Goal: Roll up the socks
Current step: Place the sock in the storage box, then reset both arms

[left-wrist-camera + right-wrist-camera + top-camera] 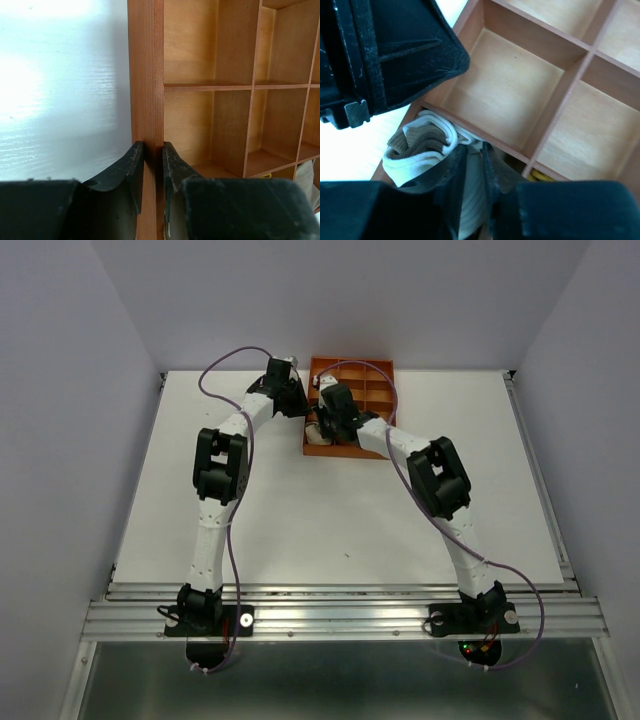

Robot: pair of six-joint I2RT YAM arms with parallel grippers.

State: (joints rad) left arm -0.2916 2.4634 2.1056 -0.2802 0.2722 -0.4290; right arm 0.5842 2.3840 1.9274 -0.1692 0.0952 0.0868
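Observation:
The orange tray (pixel 375 367) stands at the table's back centre. A rolled brown-cream-white sock (pixel 420 145) sits in its near-left compartment and shows as a pale patch in the top view (pixel 318 434). My right gripper (pixel 473 160) is opening at the sock's white fabric; it reaches into that corner (pixel 326 422). My left gripper (pixel 153 155) is shut on the tray's left wall (pixel 146 75), one finger on each side, at the tray's left edge (pixel 300 403). A sliver of mustard sock (pixel 538 176) shows in the adjacent compartment. The taupe sock is partly in view.
The left gripper's black body (pixel 395 50) hangs close over the tray's left edge beside the right gripper. Several other tray compartments (pixel 505 90) show bare bottoms. The white table (pixel 330 520) spreads out in front of the tray.

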